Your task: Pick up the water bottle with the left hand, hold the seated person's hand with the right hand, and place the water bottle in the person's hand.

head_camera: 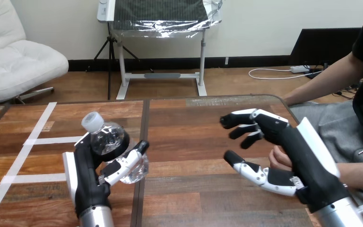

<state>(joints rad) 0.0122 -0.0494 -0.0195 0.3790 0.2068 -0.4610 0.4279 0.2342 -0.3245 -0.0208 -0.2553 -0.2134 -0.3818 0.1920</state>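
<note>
White tape lines cross the left end of the wooden table, close to its left edge. Just to the right of the tape is the robot's left hand. It comes up from the bottom edge of the view. Its fingers and thumb are wrapped round the water bottle, so it has a firm hold on it. The bottle is clear and leans, with its white cap pointing up and to the left. The bottle sits next to the dark seam that runs down the middle of the table.

Right of the seam there is a wide patch of bare wood. Nothing lies on it from the near side to the far edge, so there is plenty of free room between the two hands.

Next comes the robot's right hand, near the table's right edge and its rounded far corner. Its fingers point left and are spread, and its thumb sticks out low. It grips nothing. The person's hand peeks out just behind this hand, between the thumb and the palm. The two are very close, but I cannot tell if they touch. The person's arm runs off past the right edge.
</note>
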